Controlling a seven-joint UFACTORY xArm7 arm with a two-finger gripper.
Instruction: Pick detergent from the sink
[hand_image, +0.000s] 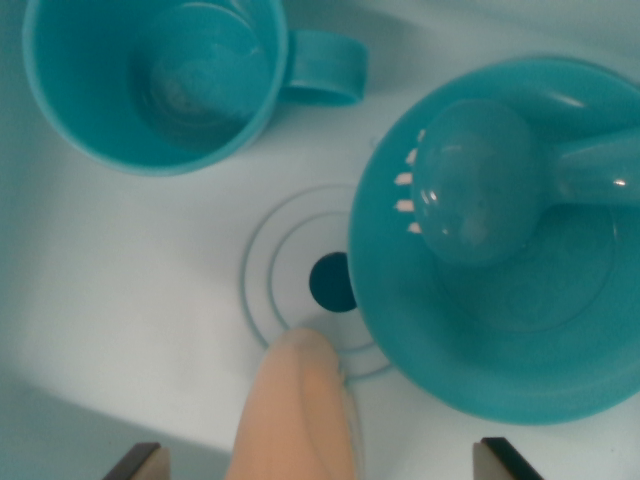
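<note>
The gripper (318, 462) points down into the sink (120, 330), jaws apart on either side of the peach detergent bottle (297, 410) beside the drain (333, 282). No writing shows.

1. The sink (120, 300) floor is pale, bluish white, with raised concentric rings around a dark teal drain hole (333, 282).
2. The mug (160, 75) is turquoise inside and out, handle included.
3. The bowl (500, 330) is the same turquoise.
4. The ladle (475, 180) in it matches (small pale slots in the bowl beside it).
5. The rounded object (300, 410) at bottom centre is peach-beige.
6. The gripper (320, 462) fingertips show dark, with lighter tan faces.
</note>
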